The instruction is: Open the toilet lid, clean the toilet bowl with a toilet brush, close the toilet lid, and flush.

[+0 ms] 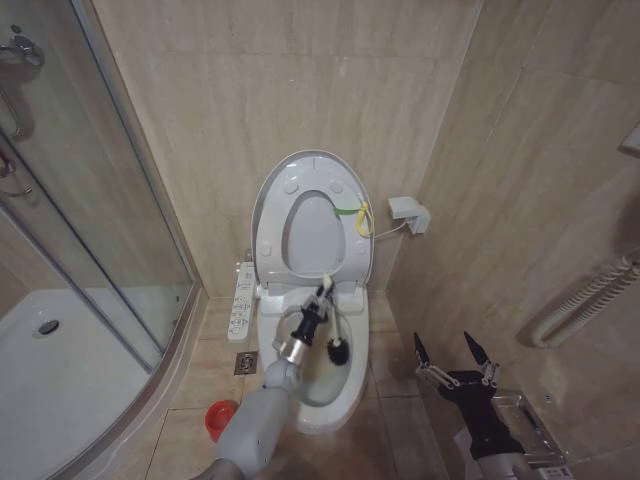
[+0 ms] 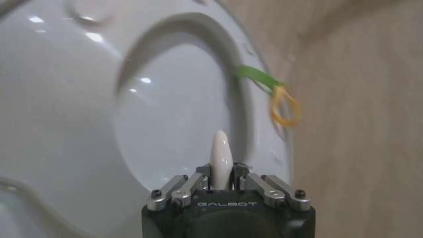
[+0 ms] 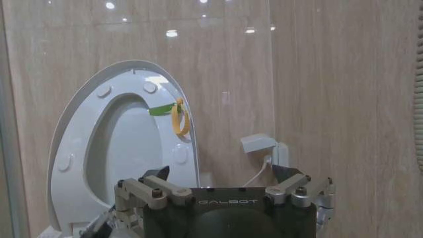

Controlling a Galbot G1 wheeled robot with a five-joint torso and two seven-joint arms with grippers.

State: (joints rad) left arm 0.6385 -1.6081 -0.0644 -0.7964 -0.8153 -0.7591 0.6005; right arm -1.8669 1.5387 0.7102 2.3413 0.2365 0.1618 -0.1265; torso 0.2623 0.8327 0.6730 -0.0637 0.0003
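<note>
my left tool (image 1: 322,297) was clamped on the white handle of the toilet brush (image 1: 328,322), the stick's tip poking up between the fingers (image 2: 187,187) in the left wrist view. from there the handle ran down into the toilet bowl (image 1: 345,395), where the black bristle head sat against the inner wall on the bowl's right side, low over the stained bottom. behind the brush the toilet lid (image 1: 275,205) stood upright against the wall with the seat (image 1: 345,258) raised along with it, the yellow-green strap (image 1: 352,212) hanging at its right edge. my right tool (image 1: 457,357) waited with its fingers spread wide, off to the right of the bowl above the floor, holding nothing.

so i judged the opening done and the scrubbing under way. closing the lid and flushing were left, and the brush would need to go back; the red holder (image 1: 219,420) sat on the floor left of the bowl.
</note>
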